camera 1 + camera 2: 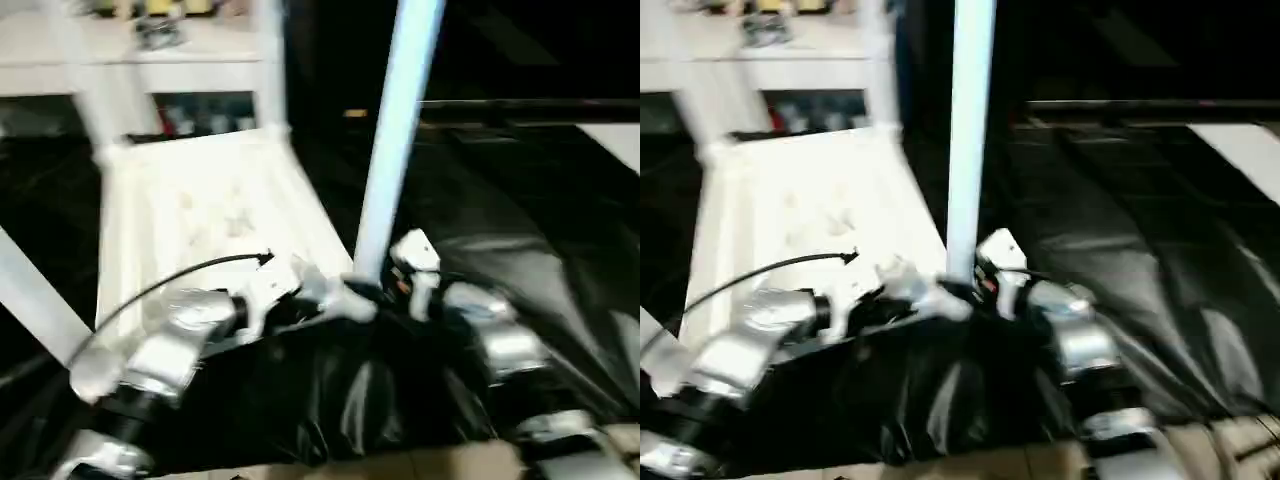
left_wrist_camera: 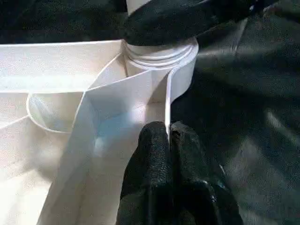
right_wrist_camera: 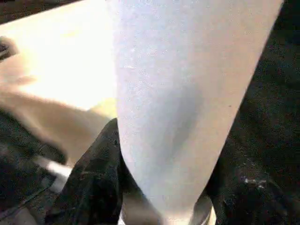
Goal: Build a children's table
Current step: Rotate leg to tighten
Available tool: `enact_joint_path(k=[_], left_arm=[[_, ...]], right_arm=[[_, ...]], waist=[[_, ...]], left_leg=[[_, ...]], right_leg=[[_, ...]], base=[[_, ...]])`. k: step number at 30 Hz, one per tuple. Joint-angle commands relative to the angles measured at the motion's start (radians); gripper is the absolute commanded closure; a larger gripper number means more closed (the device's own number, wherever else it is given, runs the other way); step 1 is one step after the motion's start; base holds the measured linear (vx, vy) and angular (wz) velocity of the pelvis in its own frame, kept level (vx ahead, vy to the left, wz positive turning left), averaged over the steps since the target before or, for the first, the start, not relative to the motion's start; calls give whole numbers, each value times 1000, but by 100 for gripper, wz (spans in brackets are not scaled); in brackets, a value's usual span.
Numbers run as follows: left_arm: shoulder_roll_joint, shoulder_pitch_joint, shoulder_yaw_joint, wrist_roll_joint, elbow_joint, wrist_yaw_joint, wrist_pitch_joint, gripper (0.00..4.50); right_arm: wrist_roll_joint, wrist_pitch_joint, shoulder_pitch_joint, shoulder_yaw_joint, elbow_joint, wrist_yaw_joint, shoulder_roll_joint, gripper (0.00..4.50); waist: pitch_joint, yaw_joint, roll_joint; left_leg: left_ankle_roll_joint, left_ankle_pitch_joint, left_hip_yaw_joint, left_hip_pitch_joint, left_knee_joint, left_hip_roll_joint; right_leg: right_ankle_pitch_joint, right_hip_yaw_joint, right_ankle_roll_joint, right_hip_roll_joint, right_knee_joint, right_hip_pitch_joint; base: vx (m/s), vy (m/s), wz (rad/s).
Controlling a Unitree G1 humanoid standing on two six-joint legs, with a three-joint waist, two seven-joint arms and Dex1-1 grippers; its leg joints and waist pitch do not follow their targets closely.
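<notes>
The white tabletop (image 1: 200,210) lies upside down on a black sheet, ribbed underside up. A long white leg (image 1: 395,130) stands upright in its near right corner socket (image 2: 159,54). My right gripper (image 1: 375,285) is shut around the base of this leg, with one black finger (image 3: 93,178) on each side of the tube. My left gripper (image 2: 168,136) is shut on the thin rim wall of the tabletop, just beside that socket. Three more legs stand in the other corners: far left (image 1: 85,80), far right (image 1: 268,60) and near left (image 1: 35,295).
A white cabinet (image 1: 150,60) stands behind the tabletop. The crinkled black sheet (image 1: 520,220) covers the floor to the right and front. A black cable (image 1: 160,285) arcs over my left forearm. A pale floor strip (image 1: 400,465) runs along the near edge.
</notes>
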Motion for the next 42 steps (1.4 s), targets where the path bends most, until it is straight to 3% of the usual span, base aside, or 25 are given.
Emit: enact_joint_path(k=[1,2,3,4,5,6,7,8,9,10,11,12,13,15,17,21,23,27,28,31,33,35,38,42], left_arm=[[-97,-57,-45,-10,-46,68,-3,450],[-104,-57,-46,-10,-47,74,-2,450],[-124,-59,-49,-10,-46,88,-2,450],[-131,-60,-51,-9,-45,93,-3,450],[-134,-60,-50,-7,-44,94,-3,450],[-130,-59,-47,-5,-44,89,-7,450],[-126,-59,-46,-5,-43,85,-10,450],[-120,-60,-43,-5,-43,80,-14,450],[-109,-59,-37,-8,-41,70,-19,450],[-103,-58,-34,-8,-43,68,-19,450],[-89,-55,-28,-13,-47,56,-21,450],[-77,-52,-22,-15,-54,48,-21,450],[-70,-49,-19,-17,-59,44,-20,450],[-30,-37,-15,-30,-75,-10,-29,450],[-21,-35,-14,-31,-79,-20,-31,450],[27,-18,-5,-54,-107,-102,-31,450],[39,-16,-5,-58,-111,-120,-34,450],[111,-10,-4,-97,-112,-222,-56,450],[122,-10,-5,-103,-110,-242,-61,450],[146,-15,-6,-111,-89,-286,-78,450],[151,-17,-6,-113,-83,-296,-81,450],[161,-23,-3,-114,-75,-310,-81,450],[169,-25,-4,-120,-73,-318,-80,450],[176,-24,-8,-125,-71,-331,-81,450]], right_arm=[[-13,65,9,91,62,-38,120,254],[-16,67,5,93,66,-48,129,254],[-16,64,-3,103,66,-56,154,254],[-14,57,-5,112,59,-43,166,254],[-17,45,-4,120,51,-32,171,254],[-14,37,2,125,37,-10,168,254],[-10,37,4,125,30,2,164,254],[-5,40,8,124,17,20,159,198],[10,51,12,113,4,46,144,198],[18,60,16,104,-8,58,135,185],[24,63,18,94,-15,74,113,178],[26,66,20,86,-22,88,91,154],[27,66,21,82,-25,96,77,145],[44,68,24,67,-47,180,1,135],[48,68,25,65,-52,202,-16,122],[44,74,34,96,-84,323,-101,84],[38,70,35,104,-90,342,-118,84],[34,51,24,127,-106,481,-190,84],[30,36,23,133,-106,500,-201,84],[24,16,20,152,-97,551,-227,84],[27,16,19,156,-97,565,-233,84],[42,23,18,164,-101,597,-240,109],[47,33,17,170,-103,615,-242,129],[49,29,19,175,-99,634,-239,164]], waist=[[-41,-17,27],[-37,-26,29],[-28,-24,42],[-33,31,57],[-27,49,36],[-51,44,-30],[-46,43,-49],[-38,50,-41],[-59,71,-20],[-57,60,-14],[-67,54,-6],[-70,52,10],[-69,42,6],[-71,46,2],[-71,50,2],[-74,53,3],[-76,54,3],[-75,52,-8],[-75,55,-4],[-74,59,-11],[-72,61,-8],[-71,64,-13],[-71,72,-8],[-73,77,-10]], left_leg=[[-74,-730,-41,44,-99,35],[-75,-773,-44,45,-108,40],[-85,-871,-49,12,-157,63],[-98,-962,-13,-67,-238,85],[-65,-938,9,-66,-243,87],[-56,-718,22,42,-142,44],[-19,-379,-4,92,76,-7],[6,-226,-28,35,70,1],[-19,-97,-54,-46,-9,22],[-23,-147,-41,-13,-55,36],[-23,-174,-40,-7,-57,34],[-23,-245,-34,9,-61,39],[-16,-262,-29,-3,-65,36],[2,-273,-22,1,-65,33],[18,-232,-19,-1,-64,34],[35,-186,-16,-1,-62,36],[43,-169,-16,0,-60,37],[58,-164,-11,2,-60,39],[59,-162,-10,4,-59,39],[68,-155,-7,5,-59,41],[63,-165,-5,7,-60,42],[58,-174,-3,8,-61,43],[46,-180,1,11,-62,46],[43,-163,2,10,-60,45]], right_leg=[[-680,-20,-51,-36,-114,18],[-647,-34,-54,-30,-113,24],[-530,-48,-68,-12,-54,70],[-273,-34,-100,8,136,135],[-241,-7,-77,12,150,119],[-593,77,-22,-25,67,27],[-1058,99,-29,-145,-126,-66],[-1086,130,-33,-169,-124,-14],[-844,98,-46,-139,-53,75],[-488,62,-99,-53,-23,32],[-369,56,-131,-38,-4,34],[-264,56,-195,-41,-5,34],[-210,52,-228,-41,-5,46],[-225,51,-232,-46,-13,50],[-201,53,-235,-49,-15,52],[-142,51,-250,-49,-10,55],[-112,50,-257,-49,-7,56],[-109,50,-268,-49,-6,56],[-106,50,-273,-50,-4,54],[-110,50,-275,-51,-4,54],[-126,51,-275,-52,-6,51],[-137,51,-272,-52,-6,52],[-150,52,-267,-53,-7,48],[-112,52,-269,-54,-2,51]], base=[[-52,31,-15],[-54,33,-9],[-104,27,-5],[-104,27,-5],[-70,-53,12],[38,-140,2],[38,-140,2],[92,-80,-40],[76,11,-29],[76,11,-29],[0,0,0],[0,0,0],[0,0,0],[0,0,0],[0,0,0],[0,0,0],[0,0,0],[0,0,0],[0,0,0],[0,0,0],[0,0,0],[0,0,0],[0,0,0],[0,0,0]])
